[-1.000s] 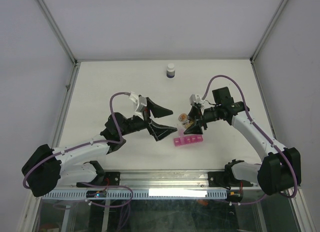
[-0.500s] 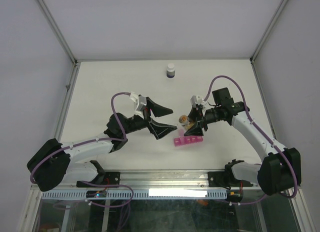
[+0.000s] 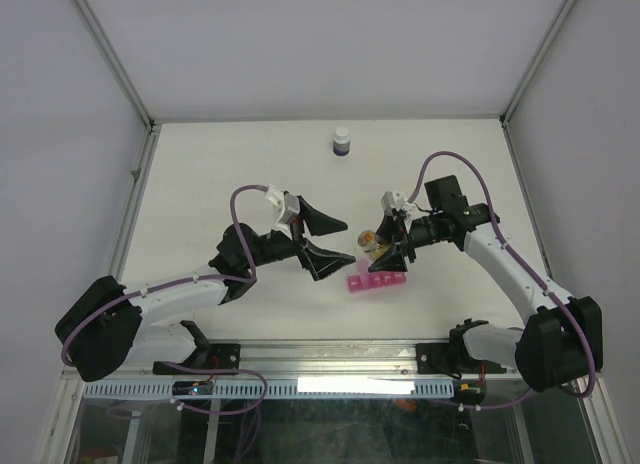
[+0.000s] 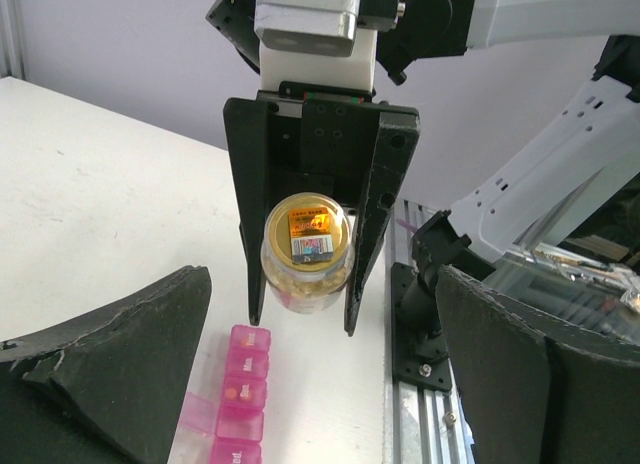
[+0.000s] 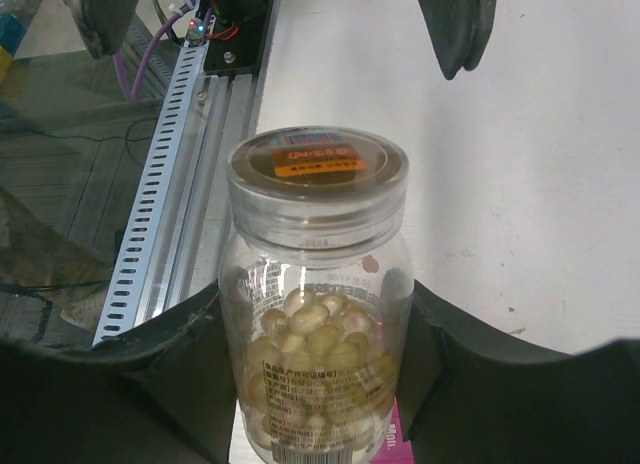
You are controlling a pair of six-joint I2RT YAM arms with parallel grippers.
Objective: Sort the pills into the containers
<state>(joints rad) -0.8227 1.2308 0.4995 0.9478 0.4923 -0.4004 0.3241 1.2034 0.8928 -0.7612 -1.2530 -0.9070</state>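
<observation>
Pills (image 5: 310, 329) inside bottle (image 5: 318, 199) gripped by right hand (image 4: 303, 324).

On white table (image 3: 200, 174), just under right gripper (image 3: 382, 252): pink pill organiser (image 3: 376, 282); well beyond it, dark bottle (image 3: 342, 141) (white cap).
</observation>
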